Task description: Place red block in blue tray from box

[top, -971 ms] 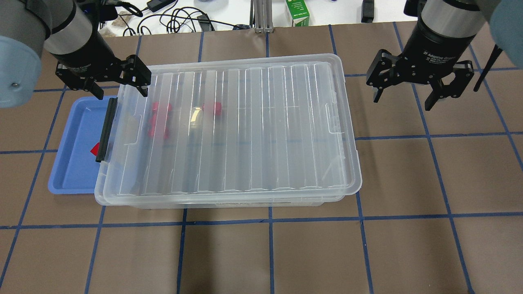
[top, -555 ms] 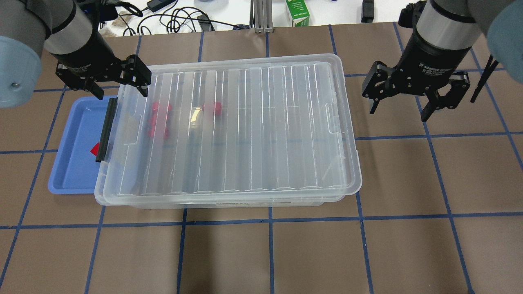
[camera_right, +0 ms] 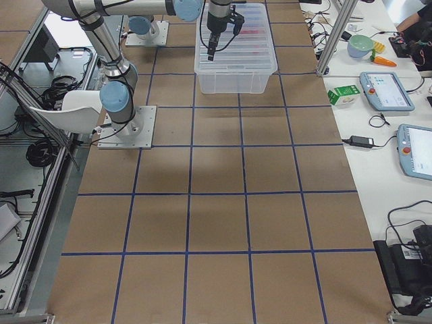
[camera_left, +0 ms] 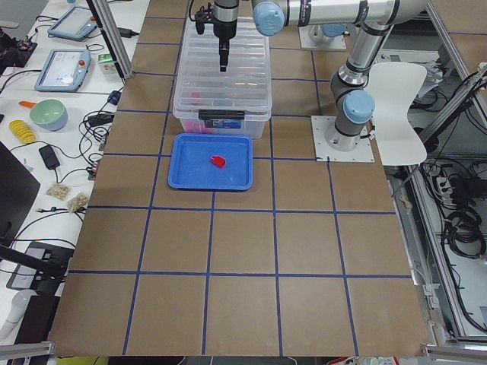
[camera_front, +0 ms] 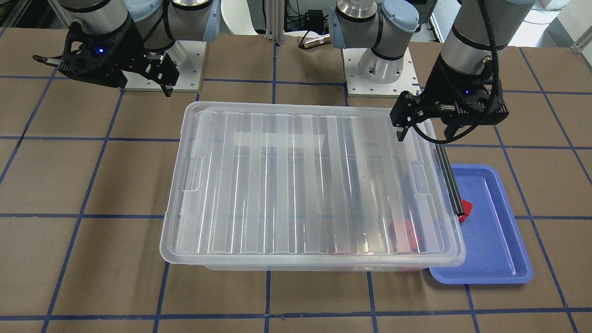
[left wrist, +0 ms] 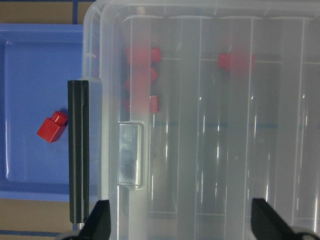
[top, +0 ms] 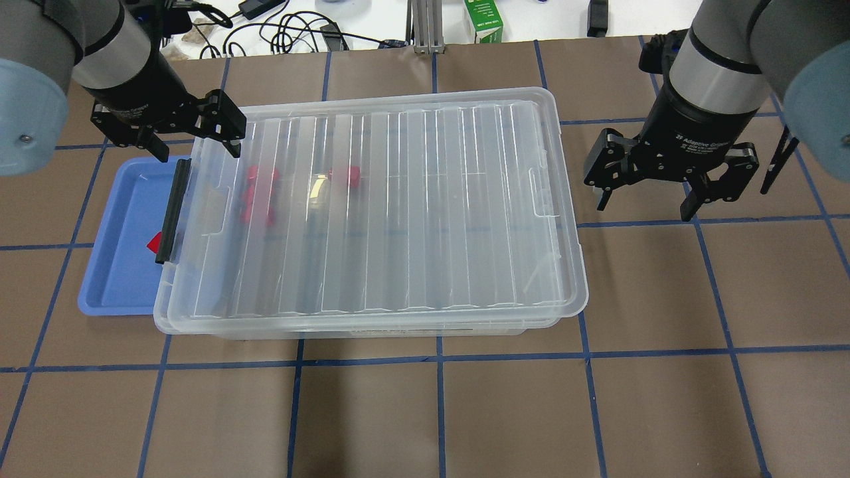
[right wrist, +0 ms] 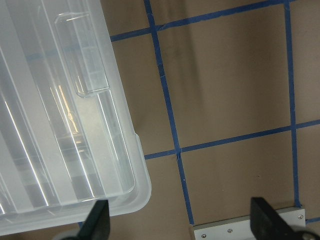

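The clear box lies mid-table with its ribbed lid on and its black bar at the left end. Several red blocks show blurred through the lid; they also show in the left wrist view. The blue tray sits beside the bar, partly under the box rim. One red block lies in the tray, and shows in the left wrist view. My left gripper is open and empty above the box's far left corner. My right gripper is open and empty above the mat, right of the box.
Brown mat with blue tape grid all around. Cables and a green carton lie beyond the far edge. The robot's base plates stand on the near side of the box. The right wrist view shows the box corner.
My right gripper has moved nearer and slightly left, closing on the box's right end, still open. The left gripper, box, tray and blocks have not moved.
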Tool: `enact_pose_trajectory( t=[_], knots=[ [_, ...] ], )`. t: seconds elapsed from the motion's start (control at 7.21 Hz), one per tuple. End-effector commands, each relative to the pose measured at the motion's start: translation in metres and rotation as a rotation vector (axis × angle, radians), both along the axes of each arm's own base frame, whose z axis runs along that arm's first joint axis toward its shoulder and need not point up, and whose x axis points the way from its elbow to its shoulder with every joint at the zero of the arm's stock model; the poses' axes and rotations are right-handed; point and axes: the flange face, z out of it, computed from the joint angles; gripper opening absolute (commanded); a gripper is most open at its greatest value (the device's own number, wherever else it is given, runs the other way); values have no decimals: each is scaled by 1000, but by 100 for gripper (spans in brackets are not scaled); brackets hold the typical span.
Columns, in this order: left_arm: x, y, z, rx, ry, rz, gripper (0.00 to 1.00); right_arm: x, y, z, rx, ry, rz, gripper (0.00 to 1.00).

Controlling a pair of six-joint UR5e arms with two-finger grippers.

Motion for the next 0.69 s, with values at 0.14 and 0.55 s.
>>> enact_pose_trajectory(
  t=[0.14, 0.55],
  knots=[
    [-10, 5, -7, 16, 0, -47, 100, -4, -1, 0, -1, 1, -8, 100],
    [-11, 9, -3, 14, -3, -50, 100, -7, -2, -2, 3, -1, 40, 100]
  ],
)
